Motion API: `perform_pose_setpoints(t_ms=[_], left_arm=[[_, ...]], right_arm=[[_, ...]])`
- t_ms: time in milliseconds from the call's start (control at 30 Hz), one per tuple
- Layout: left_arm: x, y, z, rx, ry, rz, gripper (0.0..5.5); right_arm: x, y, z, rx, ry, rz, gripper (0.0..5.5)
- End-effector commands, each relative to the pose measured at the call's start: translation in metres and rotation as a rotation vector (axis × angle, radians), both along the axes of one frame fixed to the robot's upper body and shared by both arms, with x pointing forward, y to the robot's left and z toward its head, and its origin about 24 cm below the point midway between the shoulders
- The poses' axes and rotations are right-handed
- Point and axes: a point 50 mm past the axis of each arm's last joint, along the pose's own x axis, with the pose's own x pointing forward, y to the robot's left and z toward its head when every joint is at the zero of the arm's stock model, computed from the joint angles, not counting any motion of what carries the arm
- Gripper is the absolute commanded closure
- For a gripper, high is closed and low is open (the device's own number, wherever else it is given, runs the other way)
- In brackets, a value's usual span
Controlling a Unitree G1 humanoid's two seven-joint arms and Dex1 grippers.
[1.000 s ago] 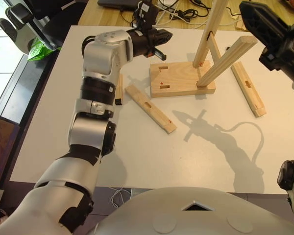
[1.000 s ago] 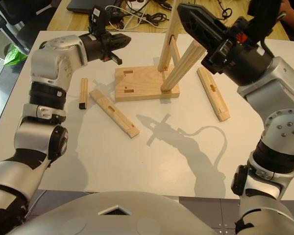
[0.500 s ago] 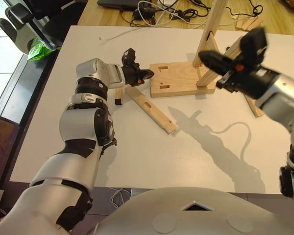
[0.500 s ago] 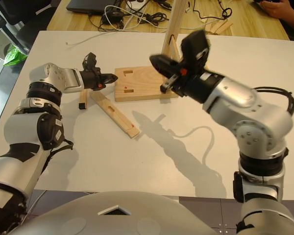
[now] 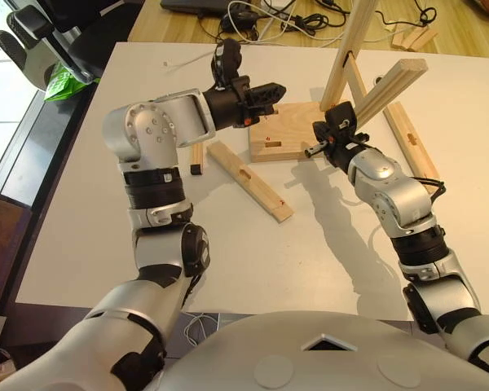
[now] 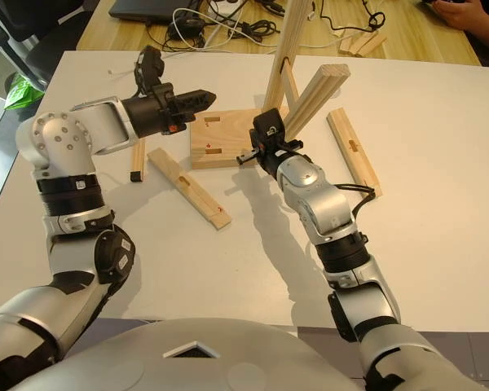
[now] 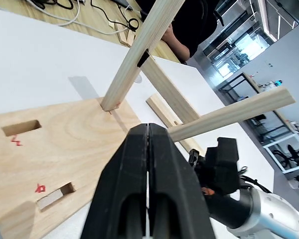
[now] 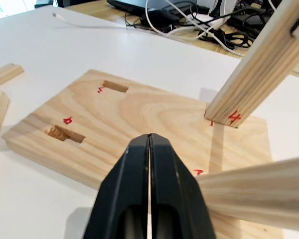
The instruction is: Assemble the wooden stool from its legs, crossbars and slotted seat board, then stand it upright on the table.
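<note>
The slotted seat board (image 5: 285, 130) lies flat on the white table, with two empty slots (image 8: 65, 133) on its left half. Two legs stand in its right half, one upright (image 5: 346, 49) and one tilted (image 5: 387, 85) to the right. Loose slotted pieces lie in front of it (image 5: 248, 179) and at its right (image 5: 411, 147). A short crossbar (image 5: 197, 156) lies to its left. My left gripper (image 5: 277, 88) hovers shut and empty over the board's left part. My right gripper (image 5: 310, 151) is shut and empty, low at the board's front edge near the tilted leg's base.
A wooden desk behind the table carries a laptop (image 5: 196, 5), tangled cables (image 5: 293, 16) and more wooden pieces (image 5: 416, 38). A thin white cable (image 5: 183, 59) lies on the table's far left. The near half of the table is bare.
My left gripper moved from beside the short crossbar to above the seat board. My right arm came down from high over the legs to the board's front edge.
</note>
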Motion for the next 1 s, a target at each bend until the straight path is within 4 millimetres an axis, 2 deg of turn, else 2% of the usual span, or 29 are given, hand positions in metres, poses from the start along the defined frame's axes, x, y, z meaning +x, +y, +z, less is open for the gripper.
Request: perform_pose_setpoints(t_ms=[33, 133, 233, 367, 500, 567, 633, 767, 833, 867, 933, 1000], left_arm=[[-0.011, 0.004, 0.027, 0.030, -0.117, 0.057, 5.45], [-0.016, 0.004, 0.044, 0.038, -0.197, 0.086, 5.45], [-0.021, 0.003, 0.048, 0.061, -0.228, 0.096, 5.45], [-0.026, 0.009, 0.048, 0.069, -0.236, 0.131, 5.45], [-0.028, 0.013, 0.048, 0.068, -0.239, 0.152, 5.45], [-0.028, 0.013, 0.048, 0.069, -0.239, 0.154, 5.45], [-0.029, 0.013, 0.046, 0.074, -0.236, 0.155, 5.45], [-0.030, 0.014, 0.043, 0.076, -0.225, 0.165, 5.45], [-0.029, 0.013, 0.041, 0.075, -0.218, 0.168, 5.45], [-0.029, 0.012, 0.039, 0.076, -0.214, 0.167, 5.45], [-0.029, 0.011, 0.038, 0.074, -0.210, 0.168, 5.45], [-0.028, 0.011, 0.038, 0.072, -0.209, 0.168, 5.45]], right_arm=[[0.011, -0.016, -0.019, -0.109, 0.099, 0.061, 5.50], [0.019, -0.038, -0.038, -0.272, 0.194, 0.147, 5.50], [0.024, -0.058, -0.038, -0.395, 0.203, 0.218, 5.50], [0.030, -0.087, -0.022, -0.613, 0.148, 0.332, 5.50], [0.043, -0.120, -0.002, -0.863, 0.053, 0.325, 5.50], [0.050, -0.129, 0.009, -0.948, -0.022, 0.292, 5.50], [0.054, -0.123, 0.019, -0.915, -0.090, 0.270, 5.50], [0.048, -0.084, 0.040, -0.656, -0.228, 0.239, 5.50], [0.042, -0.067, 0.039, -0.531, -0.219, 0.223, 5.50], [0.038, -0.061, 0.032, -0.484, -0.181, 0.221, 5.50], [0.028, -0.055, 0.004, -0.427, -0.040, 0.230, 5.50], [0.019, -0.058, -0.022, -0.412, 0.094, 0.231, 5.50]])
